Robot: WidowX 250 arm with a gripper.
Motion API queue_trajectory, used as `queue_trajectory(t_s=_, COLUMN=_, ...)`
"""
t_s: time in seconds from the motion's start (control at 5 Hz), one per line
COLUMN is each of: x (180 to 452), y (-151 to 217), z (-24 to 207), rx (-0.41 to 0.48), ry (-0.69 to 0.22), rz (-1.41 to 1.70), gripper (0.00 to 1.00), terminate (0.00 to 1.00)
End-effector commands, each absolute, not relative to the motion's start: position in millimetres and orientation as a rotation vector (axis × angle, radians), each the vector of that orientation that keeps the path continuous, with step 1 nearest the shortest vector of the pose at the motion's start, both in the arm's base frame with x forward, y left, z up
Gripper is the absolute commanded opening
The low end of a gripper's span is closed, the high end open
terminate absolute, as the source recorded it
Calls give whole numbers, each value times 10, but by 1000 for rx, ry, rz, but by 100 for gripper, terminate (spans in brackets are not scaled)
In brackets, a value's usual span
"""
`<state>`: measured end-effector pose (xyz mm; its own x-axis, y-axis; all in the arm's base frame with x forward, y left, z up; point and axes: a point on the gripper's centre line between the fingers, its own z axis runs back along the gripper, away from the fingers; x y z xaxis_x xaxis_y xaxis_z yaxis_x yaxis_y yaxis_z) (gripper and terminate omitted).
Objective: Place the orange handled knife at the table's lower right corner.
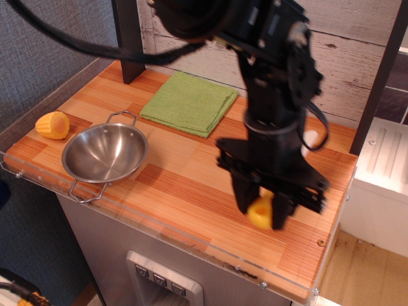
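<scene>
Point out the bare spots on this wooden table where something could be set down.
Bare wood runs down the middle of the wooden butcher-block table, between the steel two-handled bowl, the folded green cloth and the black gripper. The left end is crowded: yellow corn cob piece beside the bowl. The gripper, holding the orange handled knife, crowds the lower right.

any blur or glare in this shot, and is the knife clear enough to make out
In observation.image the gripper is somewhat blurred; only the yellow-orange handle of the orange handled knife shows between its fingers, the blade hidden. The steel bowl carries soft reflections, and the table rim shows faint glare.
</scene>
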<state>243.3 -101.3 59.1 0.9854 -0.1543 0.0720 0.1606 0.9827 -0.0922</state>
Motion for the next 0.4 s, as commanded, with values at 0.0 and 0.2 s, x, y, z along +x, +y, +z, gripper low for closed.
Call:
queue_trajectory(t_s=0.0, x=2480, y=-1240, z=583, rx=-128, ry=-97, rz=-73, gripper=0, terminate=0)
queue_trajectory(t_s=0.2, x=2492, y=-1239, z=491, rx=-101, ry=-79, rz=-64, gripper=0, terminate=0)
